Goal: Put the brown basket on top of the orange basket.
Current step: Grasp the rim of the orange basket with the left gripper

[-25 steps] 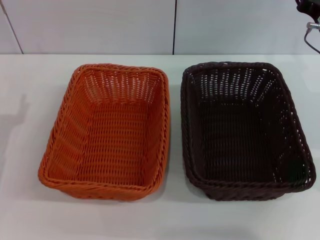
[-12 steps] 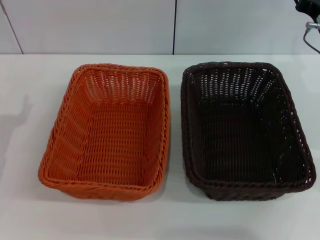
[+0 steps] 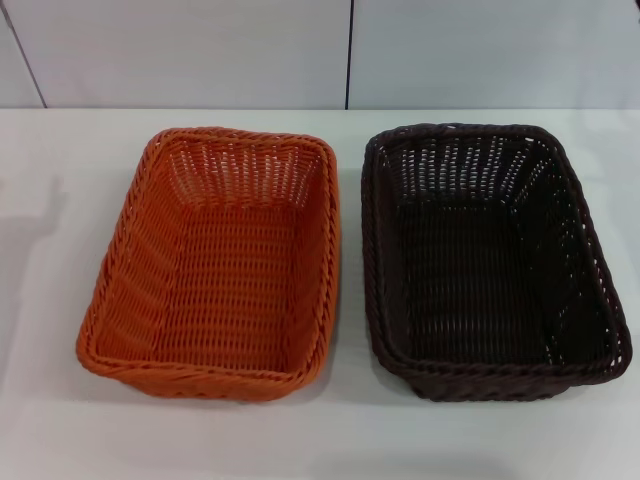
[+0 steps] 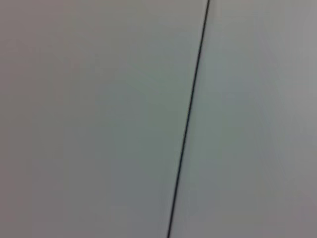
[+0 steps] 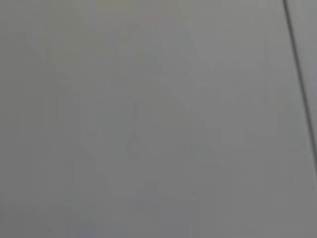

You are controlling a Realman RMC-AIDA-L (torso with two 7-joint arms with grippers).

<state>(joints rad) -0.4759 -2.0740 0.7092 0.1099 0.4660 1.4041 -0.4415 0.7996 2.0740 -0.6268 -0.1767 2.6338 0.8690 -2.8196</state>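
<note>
Sitting side by side on the white worktop (image 3: 500, 440): the orange basket (image 3: 215, 265) on the left, the brown basket (image 3: 490, 260) on the right, both upright and empty, long sides running near to far, a narrow strip of worktop showing between their rims. Standing behind the far edge, a pale panelled wall (image 3: 200, 50) with a dark vertical seam. Showing only plain pale surface crossed by a dark seam in both wrist views. Neither claw appearing anywhere, so opening impossible to tell, but both empty
</note>
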